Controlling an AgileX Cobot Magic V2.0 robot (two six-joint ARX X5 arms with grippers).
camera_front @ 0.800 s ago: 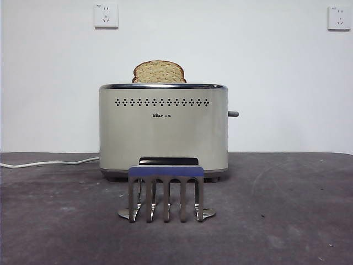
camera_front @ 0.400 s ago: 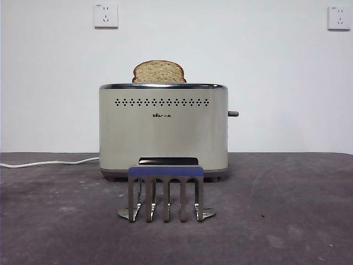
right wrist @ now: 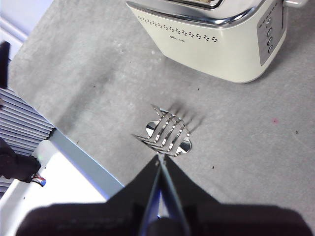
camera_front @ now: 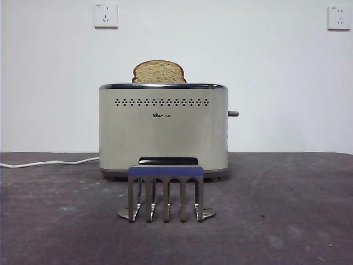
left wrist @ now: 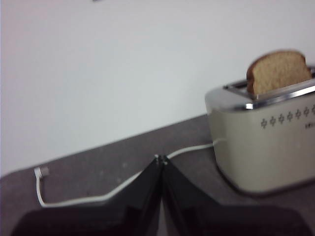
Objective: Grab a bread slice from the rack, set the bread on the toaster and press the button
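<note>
- Front view: the toaster (camera_front: pixel 164 130) stands on the dark grey table (camera_front: pixel 287 221), its long brushed face toward the camera, with a row of small dots and a tiny logo below the chrome rim; the slice of bread (camera_front: pixel 159 72) stands upright in the top of the toaster, only its domed upper part showing above the rim; the button (camera_front: pixel 233 114) projects from the toaster's right side, high up on that side; the rack (camera_front: pixel 166 193) stands just in front of the toaster, much lower, its 5 prongs upright under the blue-purple bar and nothing between them; a white cord (camera_front: pixel 49 163) runs from the toaster's left base across the table; 2 wall sockets (camera_front: pixel 106 15) sit high on the white wall; no arm shows here.
- Left wrist view: the left gripper (left wrist: pixel 161 160) hangs above the table, well apart from the toaster (left wrist: pixel 263 142), its 2 black jaws pressed together at the tips with nothing between them; the slice of bread (left wrist: pixel 278 71) rises from the slot, tan crumb and dark crust plain; the cord (left wrist: pixel 106 194) trails across the table to its plug.
- Right wrist view: the right gripper (right wrist: pixel 160 162) hovers high above the table, well away from the rack, jaws closed tip to tip and holding nothing; the toaster (right wrist: pixel 216 37) lies beyond the rack, its end panel with a column of small round controls turned to this camera; the table's edge and a white surface show to one side.
</note>
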